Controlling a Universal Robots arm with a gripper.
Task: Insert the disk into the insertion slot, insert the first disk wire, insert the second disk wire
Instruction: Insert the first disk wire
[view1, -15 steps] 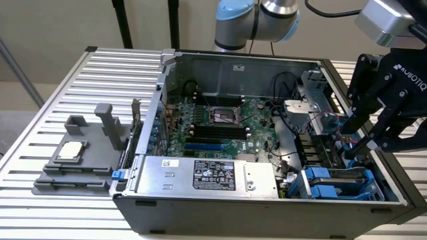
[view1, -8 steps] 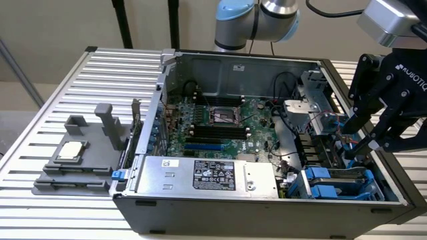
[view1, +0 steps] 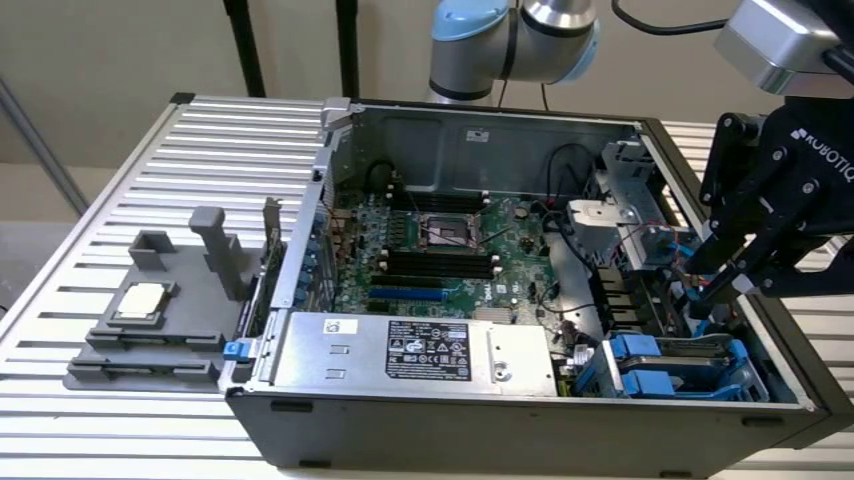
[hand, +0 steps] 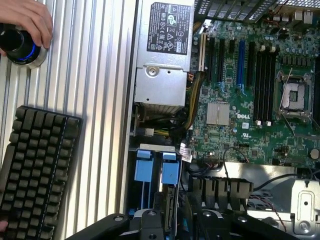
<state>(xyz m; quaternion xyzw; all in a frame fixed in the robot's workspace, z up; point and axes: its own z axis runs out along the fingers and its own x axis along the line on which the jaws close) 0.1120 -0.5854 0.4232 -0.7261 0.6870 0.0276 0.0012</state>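
A: Ribbed metal bench (view1: 120, 190), open computer case (view1: 507, 440) on it. Where is the disk (hand: 170, 173)?
B: Judged seated. Its blue carrier shows at the mouth of the insertion slot (view1: 727, 372).
A: Step in hand?
B: Likely the first wire. The gripper (view1: 707, 298) hangs low beside the slot, among cables (view1: 657, 240). Clenched or released, cannot tell. Seating a plug here calls for fine, straight alignment

End effector (view1: 707, 295): its tip was lost among dark cables beside the blue drive cage (view1: 674, 365), so its state could not be read. The arm (view1: 514, 40) was cut by the top edge. In the wrist view, the keyboard (hand: 37, 175) and a person's hand (hand: 27, 20) ran off the edges. The power-supply label (view1: 427, 350) print was too small to read.
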